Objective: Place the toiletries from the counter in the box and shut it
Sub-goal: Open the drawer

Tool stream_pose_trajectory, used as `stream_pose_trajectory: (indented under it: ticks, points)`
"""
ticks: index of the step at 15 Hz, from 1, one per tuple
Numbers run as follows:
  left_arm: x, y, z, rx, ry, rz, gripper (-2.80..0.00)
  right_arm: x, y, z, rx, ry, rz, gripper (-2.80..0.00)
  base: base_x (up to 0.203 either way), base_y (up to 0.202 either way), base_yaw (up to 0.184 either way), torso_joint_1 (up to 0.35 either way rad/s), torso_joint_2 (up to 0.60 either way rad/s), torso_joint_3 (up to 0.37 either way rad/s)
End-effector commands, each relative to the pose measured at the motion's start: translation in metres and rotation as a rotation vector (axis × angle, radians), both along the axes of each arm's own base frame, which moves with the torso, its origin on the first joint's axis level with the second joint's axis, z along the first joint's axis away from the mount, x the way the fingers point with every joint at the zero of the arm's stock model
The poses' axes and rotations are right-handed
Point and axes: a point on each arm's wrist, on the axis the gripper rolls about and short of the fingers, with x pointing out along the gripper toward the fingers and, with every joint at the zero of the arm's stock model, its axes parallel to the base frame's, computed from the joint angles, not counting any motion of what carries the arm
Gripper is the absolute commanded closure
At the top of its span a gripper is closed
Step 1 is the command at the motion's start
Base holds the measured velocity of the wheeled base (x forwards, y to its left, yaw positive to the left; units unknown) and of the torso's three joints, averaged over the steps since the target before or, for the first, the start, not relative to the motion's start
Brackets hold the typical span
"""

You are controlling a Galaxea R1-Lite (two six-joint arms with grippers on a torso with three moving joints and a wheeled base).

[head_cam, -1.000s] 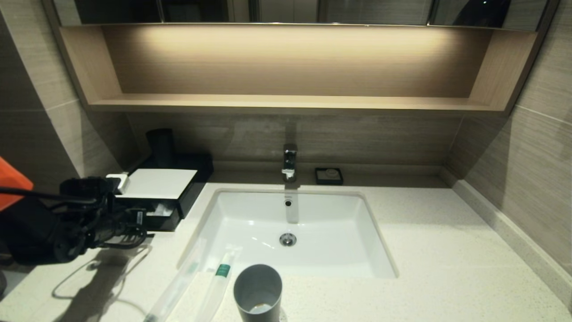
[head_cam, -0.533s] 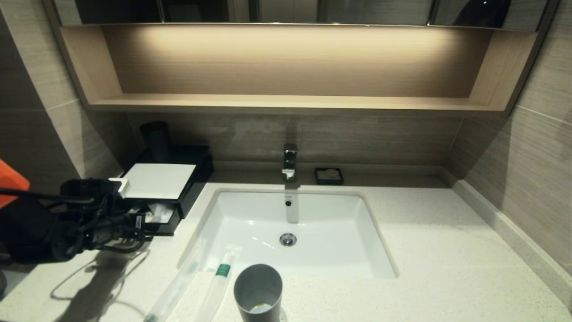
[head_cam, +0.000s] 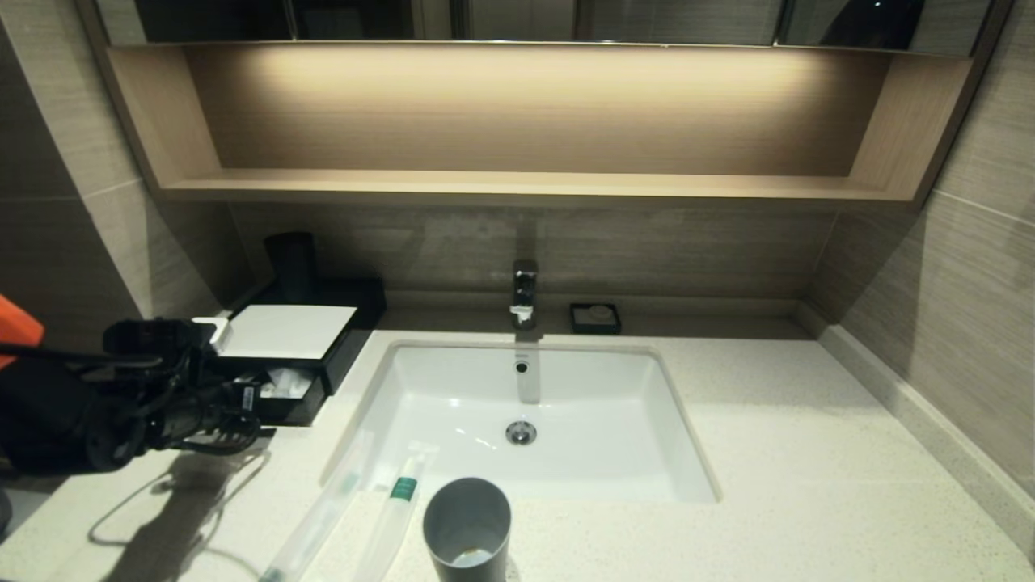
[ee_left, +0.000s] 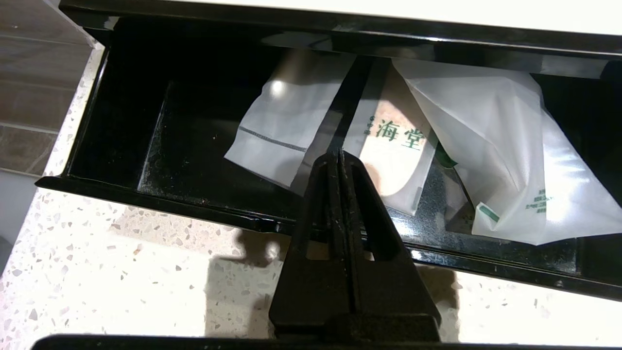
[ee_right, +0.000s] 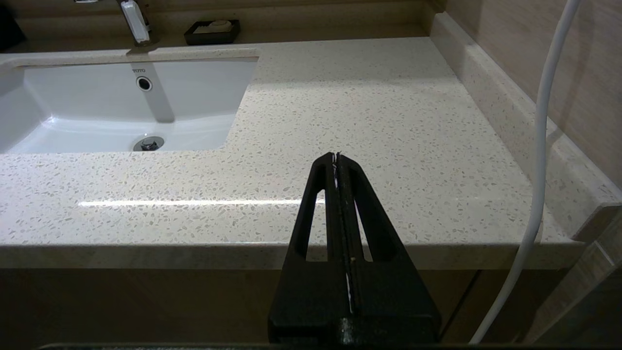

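- The box drawer is open; the left gripper is pressed shut, empty, at its front.
- Both toiletries are left on the counter (nothing is packed yet).

left gripper at open drawer front of box | sachets in drawer just beyond jaws | toiletries on counter to jaws' right, before sink | cup right of them | right gripper over counter's near edge
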Motion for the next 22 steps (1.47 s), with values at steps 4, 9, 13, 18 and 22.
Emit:
stream_pose_trajectory:
  ticks: [4, 9, 13, 18, 22]
  points:
    - [-0.006, -0.001, 0.012, 0.002, 0.004, 0.001, 0.00, 0.000, 0.000, 0.000, 0.000, -0.001, -0.001, 0.00, 0.000, 0.000, 0.000, 0.000, 0.00, 0.000]
    - [-0.012, -0.002, 0.015, 0.022, 0.050, -0.017, 0.00, 0.000, 0.000, 0.000, 0.000, -0.001, 0.000, 0.00, 0.000, 0.000, 0.000, 0.000, 0.00, 0.000]
    - [-0.016, -0.002, 0.018, 0.029, 0.079, -0.026, 0.00, 0.000, 0.000, 0.000, 0.000, -0.001, 0.000, 0.00, 0.000, 0.000, 0.000, 0.000, 0.00, 0.000]
    - [-0.023, -0.002, 0.020, 0.039, 0.139, -0.040, 0.00, 0.000, 0.000, 0.000, 0.000, 0.000, -0.001, 0.00, 0.000, 0.000, 0.000, 0.000, 0.00, 0.000]
    - [-0.028, -0.003, 0.022, 0.046, 0.180, -0.053, 0.00, 0.000, 0.000, 0.000, 0.000, -0.001, -0.001, 0.00, 0.000, 0.000, 0.000, 0.000, 0.00, 0.000]
